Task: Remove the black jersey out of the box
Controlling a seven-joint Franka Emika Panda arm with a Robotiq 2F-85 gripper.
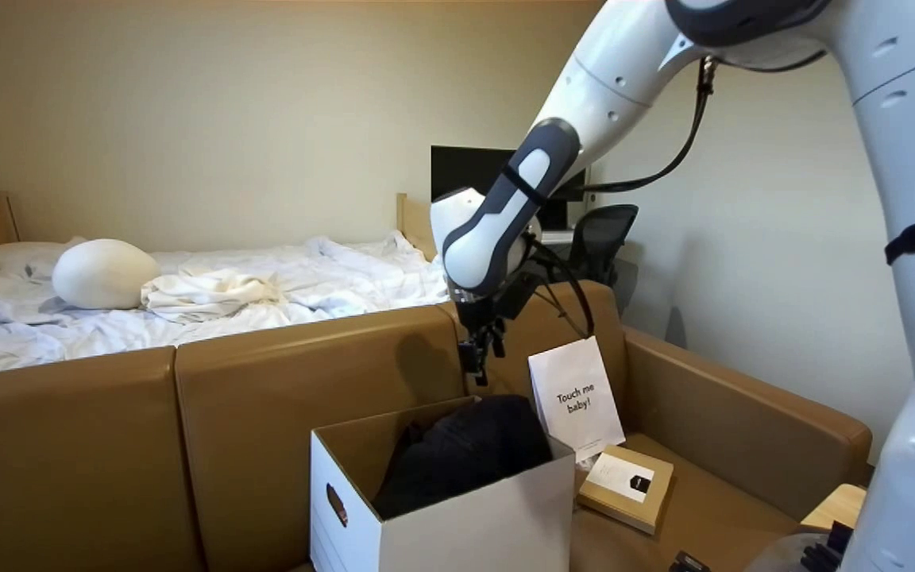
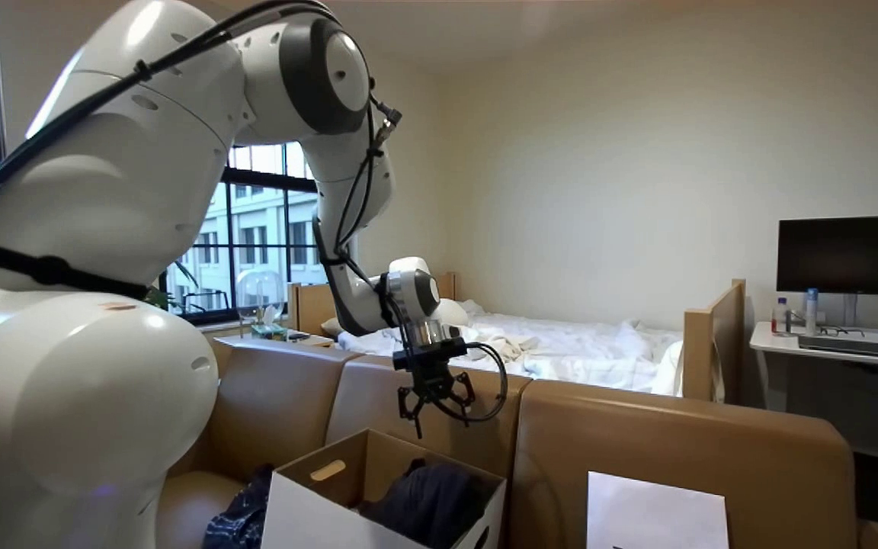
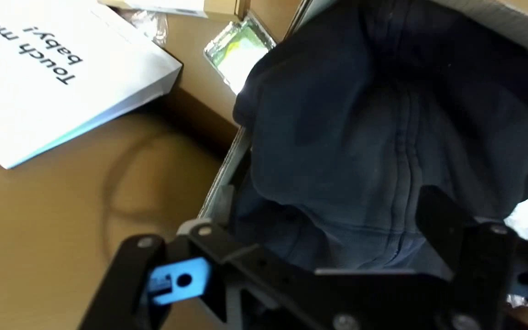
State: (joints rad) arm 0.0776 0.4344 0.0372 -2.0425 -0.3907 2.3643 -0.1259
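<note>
The black jersey [image 1: 469, 453] lies bunched in the white cardboard box [image 1: 477, 524] on the sofa, mounded up to about rim height. Both also show in an exterior view, the jersey [image 2: 431, 499] at one end of the box [image 2: 317, 518]. My gripper [image 1: 489, 367] is open and empty, pointing down above the box, apart from the cloth; it also shows in an exterior view [image 2: 443, 428]. In the wrist view the jersey [image 3: 337, 137] fills the space beyond and between the spread fingers [image 3: 328, 199]. The left finger appears over the box rim [image 3: 227, 169].
The brown sofa backrest [image 1: 306, 373] rises behind the box. A white bag with printed words [image 1: 577, 397] leans on it beside a small cardboard box [image 1: 627, 486]. A clear packet [image 3: 241, 50] lies near the box. Patterned dark cloth [image 2: 241, 511] lies on the box's far side.
</note>
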